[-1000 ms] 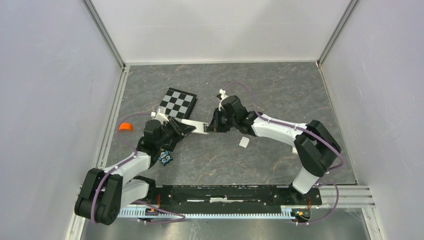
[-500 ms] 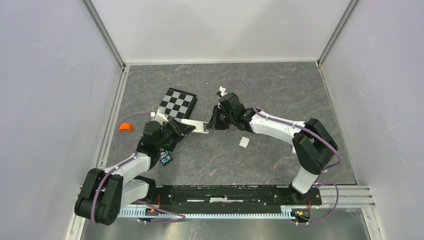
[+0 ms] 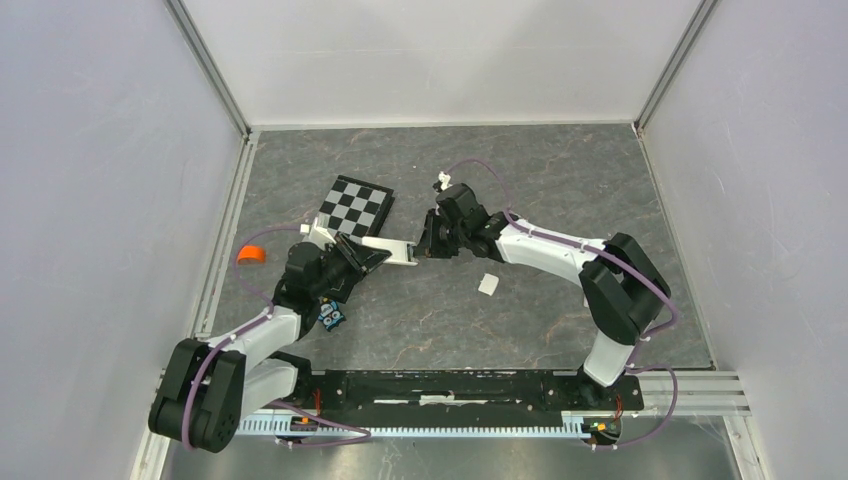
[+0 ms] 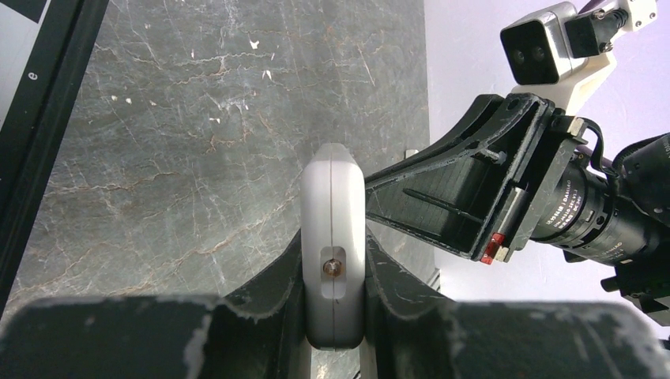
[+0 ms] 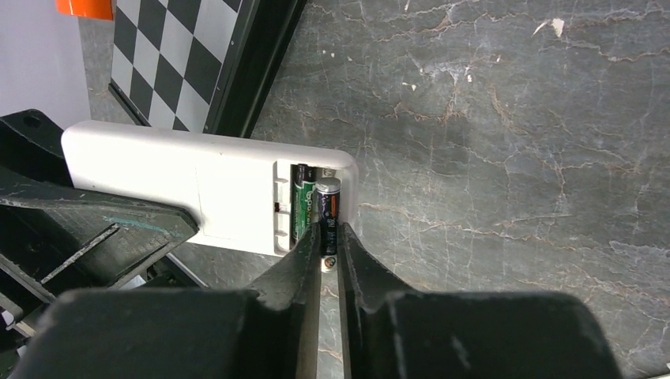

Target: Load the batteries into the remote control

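1. At the far left, a small orange piece (image 3: 250,254) lies on the dark, stone-patterned table (image 3: 560,180), close to the left wall.
2. The left arm (image 3: 262,330) reaches from the near-left corner toward the middle. The left gripper (image 3: 362,254) is clamped on one end of the remote, with one finger pressed against each flat side.
3. A small blue toy (image 3: 331,316) lies on the table just beside that arm, on its near side.
4. A chessboard (image 3: 355,205) lies flat behind the left gripper, toward the back wall.
5. The remote (image 3: 395,249), a slim white bar, sits mid-table between the two grippers, held flat. Its battery side faces the right wrist camera. The battery bay at its free end is uncovered.
6. Two batteries lie side by side in the bay. The green battery (image 5: 303,207) is on the inner side. The black battery (image 5: 329,212) is next to it, nearer the end of the remote.
7. The right gripper (image 5: 329,237) is at the edge of the bay. Its fingers stand a narrow gap apart on either side of the black battery's near end. The views do not show whether they pinch it or merely flank it.
8. A small white square (image 3: 488,284) lies on the table, just to the near right of that gripper.
9. The right arm (image 3: 560,262) stretches leftward from the near-right corner.
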### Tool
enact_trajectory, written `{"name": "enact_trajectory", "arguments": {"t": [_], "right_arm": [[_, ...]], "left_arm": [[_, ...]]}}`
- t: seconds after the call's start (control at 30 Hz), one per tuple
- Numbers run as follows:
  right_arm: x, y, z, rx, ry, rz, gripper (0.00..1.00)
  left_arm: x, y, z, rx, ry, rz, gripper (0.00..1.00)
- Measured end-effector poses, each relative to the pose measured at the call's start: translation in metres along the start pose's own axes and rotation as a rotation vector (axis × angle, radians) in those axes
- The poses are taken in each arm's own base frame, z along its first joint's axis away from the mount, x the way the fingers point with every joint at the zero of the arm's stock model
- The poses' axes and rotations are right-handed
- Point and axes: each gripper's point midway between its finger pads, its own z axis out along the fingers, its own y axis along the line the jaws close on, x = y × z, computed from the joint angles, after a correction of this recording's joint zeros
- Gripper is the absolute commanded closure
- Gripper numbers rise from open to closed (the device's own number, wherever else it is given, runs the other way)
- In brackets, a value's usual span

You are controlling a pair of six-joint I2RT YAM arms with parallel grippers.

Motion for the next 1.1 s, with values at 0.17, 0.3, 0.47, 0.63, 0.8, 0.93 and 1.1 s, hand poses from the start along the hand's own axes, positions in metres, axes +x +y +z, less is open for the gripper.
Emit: {"name": "enact_trajectory", "arguments": {"t": [0.17, 0.3, 0.47, 0.63, 0.8, 0.93, 1.1], "right_arm": [[-0.001, 0.001, -0.001, -0.01, 0.006, 0.006, 0.74], [-0.001, 0.003, -0.002, -0.018, 0.012, 0.014, 0.78], [-0.001, 0.004, -0.002, -0.029, 0.019, 0.03, 0.67], [0.0, 0.007, -0.003, -0.045, 0.029, 0.042, 0.66], [-0.001, 0.009, -0.004, -0.057, 0.032, 0.063, 0.5], [-0.005, 0.013, -0.007, -0.072, 0.013, 0.057, 0.27], [-0.018, 0.02, -0.025, -0.12, -0.056, -0.018, 0.02]], "left_arm": [[-0.002, -0.004, 0.0, 0.014, -0.007, -0.008, 0.98], [-0.003, -0.006, 0.0, 0.022, -0.012, -0.009, 0.98], [-0.003, -0.006, 0.0, 0.023, -0.013, -0.008, 0.98], [-0.003, -0.006, 0.001, 0.022, -0.012, -0.009, 0.98], [-0.003, -0.005, 0.001, 0.022, -0.013, -0.009, 0.98], [-0.003, -0.006, 0.001, 0.024, -0.012, -0.009, 0.98], [0.0, -0.008, 0.001, 0.031, 0.011, -0.011, 0.98]]}}
